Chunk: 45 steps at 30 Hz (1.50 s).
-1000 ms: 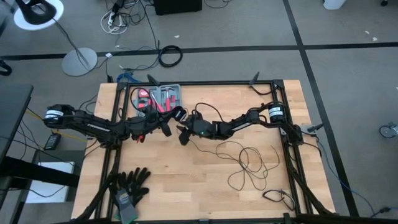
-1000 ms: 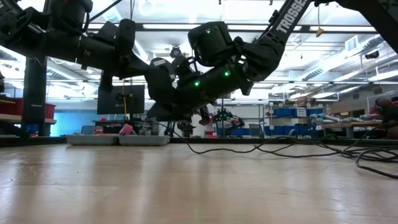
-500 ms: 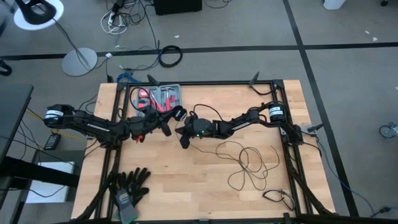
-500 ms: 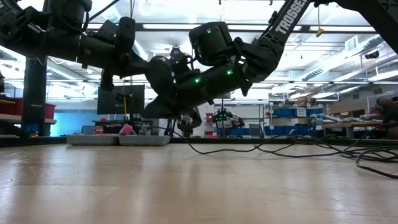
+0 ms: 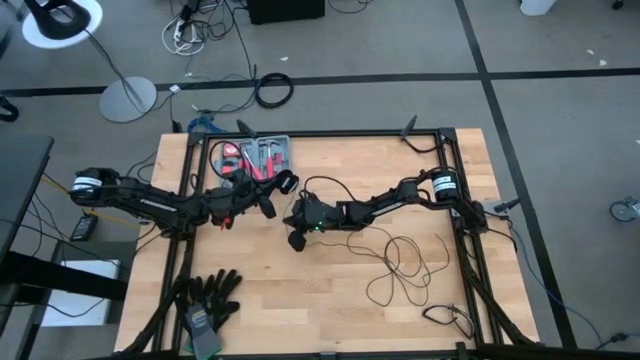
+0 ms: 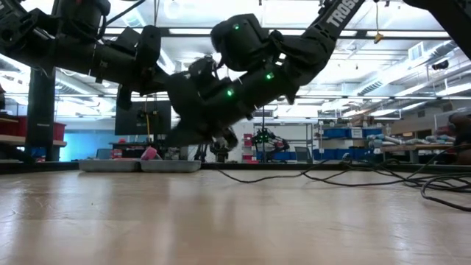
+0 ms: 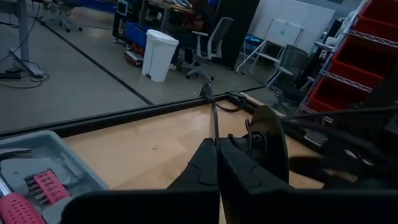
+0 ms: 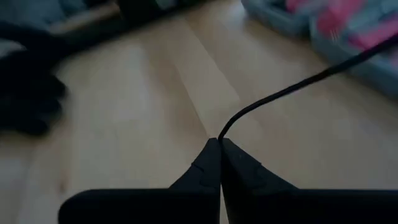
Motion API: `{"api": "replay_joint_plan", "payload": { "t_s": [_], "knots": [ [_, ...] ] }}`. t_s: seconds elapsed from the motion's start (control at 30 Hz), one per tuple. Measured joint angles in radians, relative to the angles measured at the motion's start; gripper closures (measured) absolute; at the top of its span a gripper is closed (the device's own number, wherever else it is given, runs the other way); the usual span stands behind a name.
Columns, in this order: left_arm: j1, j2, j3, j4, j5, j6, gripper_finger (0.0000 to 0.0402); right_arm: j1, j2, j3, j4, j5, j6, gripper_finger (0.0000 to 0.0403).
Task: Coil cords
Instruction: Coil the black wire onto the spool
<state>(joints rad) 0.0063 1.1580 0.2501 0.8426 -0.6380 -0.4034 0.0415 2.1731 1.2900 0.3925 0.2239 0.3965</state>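
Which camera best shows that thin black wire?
The high view: the cords lie in loose loops on the table. The low view sees them edge-on; each wrist view shows only a short pinched stretch.

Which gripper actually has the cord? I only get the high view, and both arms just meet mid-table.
Observer: Both. The right wrist view shows the right gripper shut on the cord, which leaves right at its fingertips.
Operator: And the left?
Observer: The left gripper is shut too, with the wire rising straight from between its tips.
Operator: Is the rest lifted?
Observer: No. In the low view the slack lies along the table, trailing off toward the loose loops.
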Motion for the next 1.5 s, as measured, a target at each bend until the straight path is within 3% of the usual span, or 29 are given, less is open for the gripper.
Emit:
{"api": "replay_joint_plan", "payload": {
  "t_s": [0.27,0.6,0.83,1.17,1.37,1.5],
  "knots": [
    [0.000,0.000,0.000,0.043,0.000,-0.001,0.0402,0.021,0.000,-0.001,-0.113,0.009,0.056,0.0403],
    [0.013,0.000,0.000,-0.003,-0.032,-0.004,0.0402,0.035,0.000,0.021,-0.078,-0.150,-0.050,0.0403],
    [0.014,0.000,0.047,-0.241,-0.041,-0.060,0.0402,-0.005,0.000,0.142,-0.201,-0.329,-0.145,0.0403],
    [0.014,-0.002,0.124,-0.474,-0.048,-0.065,0.0402,-0.029,0.000,0.241,-0.326,-0.443,-0.211,0.0403],
    [0.013,0.001,0.125,-0.486,0.045,-0.012,0.0402,-0.041,-0.047,0.253,-0.302,-0.530,-0.220,0.0403],
    [0.014,0.001,0.125,-0.486,0.110,0.011,0.0402,-0.047,-0.106,0.250,-0.378,-0.564,-0.256,0.0403]
  ]
}}
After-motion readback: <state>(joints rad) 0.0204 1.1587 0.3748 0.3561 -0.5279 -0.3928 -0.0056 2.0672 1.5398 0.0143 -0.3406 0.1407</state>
